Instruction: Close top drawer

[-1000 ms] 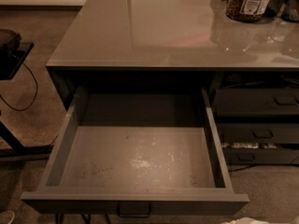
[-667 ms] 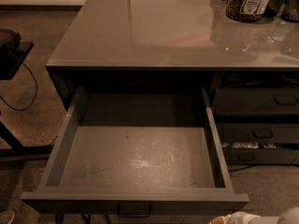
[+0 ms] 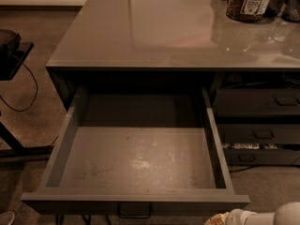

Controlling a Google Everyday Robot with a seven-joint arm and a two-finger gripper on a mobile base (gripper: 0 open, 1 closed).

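Observation:
The top drawer (image 3: 136,199) stands pulled far out from under the grey counter, filling the middle of the camera view. It is wide and deep, with dark-grey walls and a pale scuffed inner floor (image 3: 140,158) with nothing in it. Its small dark bar handle (image 3: 134,211) shows at the centre of the front, at the bottom edge of the view. My gripper (image 3: 221,218) comes in at the bottom right corner on a white arm segment (image 3: 267,215). It is just left of the drawer's front right corner and below it in the view.
The glossy grey counter (image 3: 154,32) carries a jar of dark food (image 3: 248,1) and other containers at the back right. Slimmer shut grey drawers (image 3: 262,104) stack at the right. A black stand (image 3: 9,50) with a cable stands on the carpet at the left.
My arm and gripper have come into view at the bottom right corner and reached further left. The drawer has not moved.

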